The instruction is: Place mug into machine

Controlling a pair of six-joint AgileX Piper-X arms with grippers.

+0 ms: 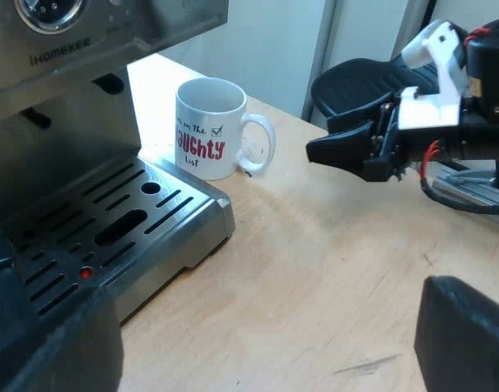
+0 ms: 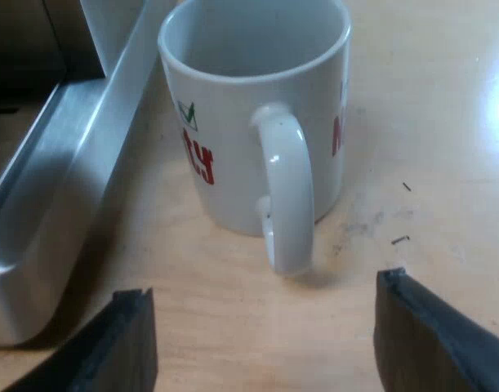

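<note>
Mug [image 2: 224, 155] sits just off drip tray [image 2: 45, 237] edge, handle [image 2: 286, 196] twd right hand [image 2: 264, 310], spread wide.

mug [image 2: 233, 122] upright on bench [image 2: 429, 147], handle [image 2: 286, 188] toward pincer | right pincer [image 2: 269, 314] fingers spread | machine's metal base [image 2: 45, 204] just beside mug

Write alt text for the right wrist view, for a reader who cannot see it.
A white mug with red lettering stands upright and empty on a wooden table, its handle turned toward the right gripper, whose two black fingers are open and short of it. The machine's metal tray sits close beside the mug.
</note>
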